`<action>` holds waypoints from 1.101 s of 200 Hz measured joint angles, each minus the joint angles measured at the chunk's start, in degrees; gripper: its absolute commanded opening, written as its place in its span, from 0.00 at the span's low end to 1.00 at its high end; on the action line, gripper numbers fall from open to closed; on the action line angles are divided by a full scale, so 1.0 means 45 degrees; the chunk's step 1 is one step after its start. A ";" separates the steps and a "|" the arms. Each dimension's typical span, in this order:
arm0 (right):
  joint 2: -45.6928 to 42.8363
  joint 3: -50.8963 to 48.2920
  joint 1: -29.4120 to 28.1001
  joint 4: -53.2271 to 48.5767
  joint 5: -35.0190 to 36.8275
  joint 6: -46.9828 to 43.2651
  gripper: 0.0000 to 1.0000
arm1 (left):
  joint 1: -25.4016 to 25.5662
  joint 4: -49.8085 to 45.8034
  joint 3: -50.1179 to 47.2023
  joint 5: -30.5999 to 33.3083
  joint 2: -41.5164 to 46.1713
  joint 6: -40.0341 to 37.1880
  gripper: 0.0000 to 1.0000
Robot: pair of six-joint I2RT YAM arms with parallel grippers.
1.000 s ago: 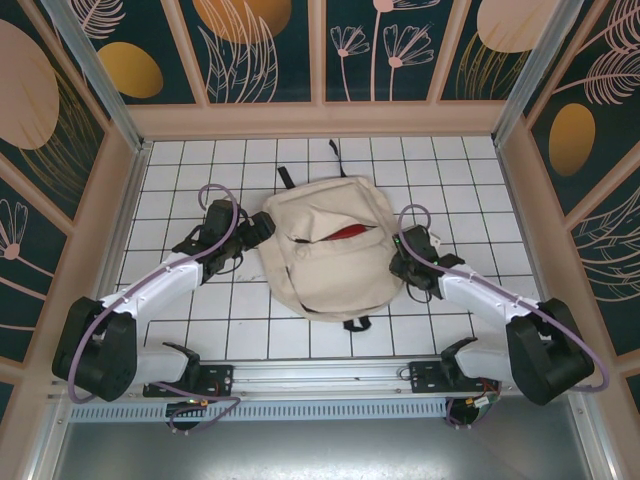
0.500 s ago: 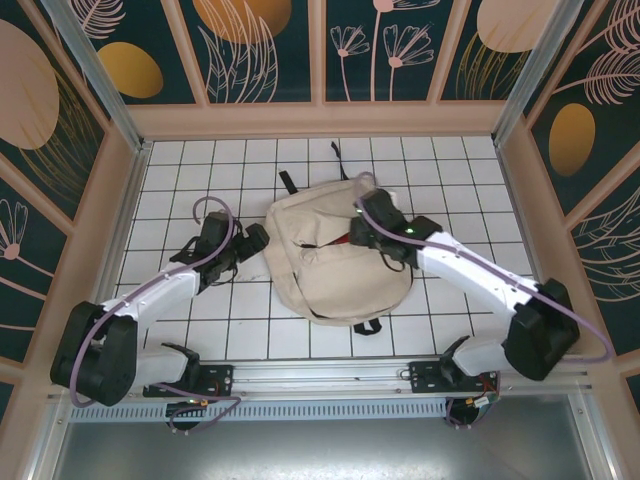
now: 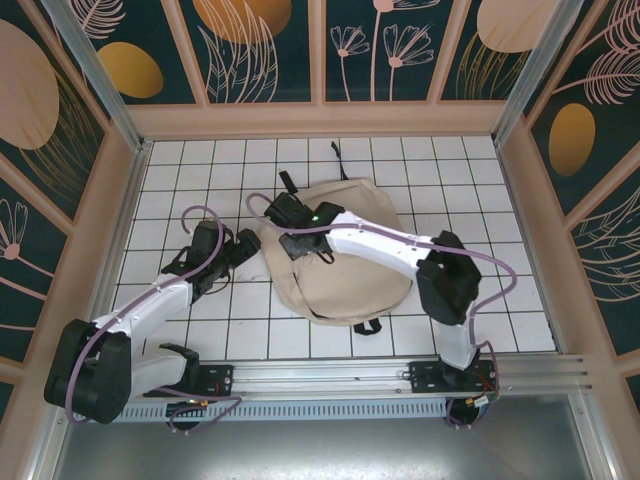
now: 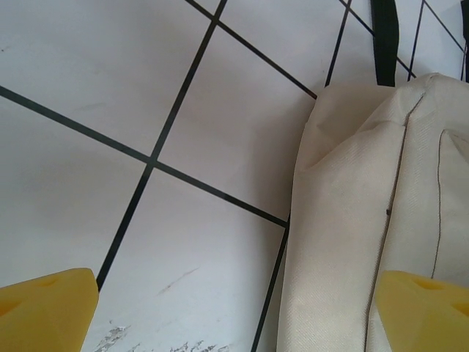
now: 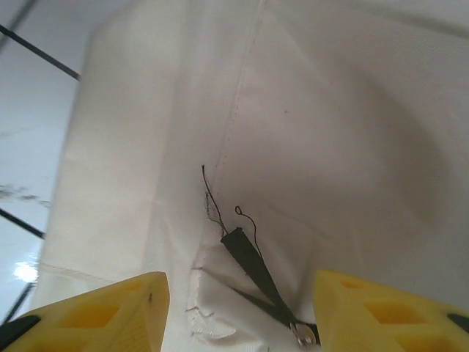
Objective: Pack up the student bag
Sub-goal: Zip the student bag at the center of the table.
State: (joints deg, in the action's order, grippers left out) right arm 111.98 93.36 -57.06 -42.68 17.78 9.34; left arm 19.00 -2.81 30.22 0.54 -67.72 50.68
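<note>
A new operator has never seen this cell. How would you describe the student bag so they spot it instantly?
Look at the middle of the white gridded table. The student bag lies there, partly under the right arm: soft cream fabric with black straps, unlike the hard arms beside it.

Top view overhead, facing down; both wrist views close, low, sharing the student bag [image 3: 350, 285]

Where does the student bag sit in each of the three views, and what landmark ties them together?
Top external: student bag at the table's centre, partly under the right arm.
Left wrist: its cream side in the right half, lying on the tiles.
Right wrist: close-up fabric across most of the picture, black zipper pull low centre.
Shared landmark: the bag's edge against the white table with black grid lines.
</note>
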 measured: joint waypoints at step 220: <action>0.1953 0.1054 -0.0253 -0.1477 0.2905 -0.1316 0.15 | 0.0000 0.0000 -0.0019 -0.0005 0.0068 0.0049 0.98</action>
State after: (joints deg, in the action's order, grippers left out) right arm 120.77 98.10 -58.19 -49.32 30.85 3.42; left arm 19.00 -2.81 30.13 0.51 -67.42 50.89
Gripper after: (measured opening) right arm 0.212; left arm 0.978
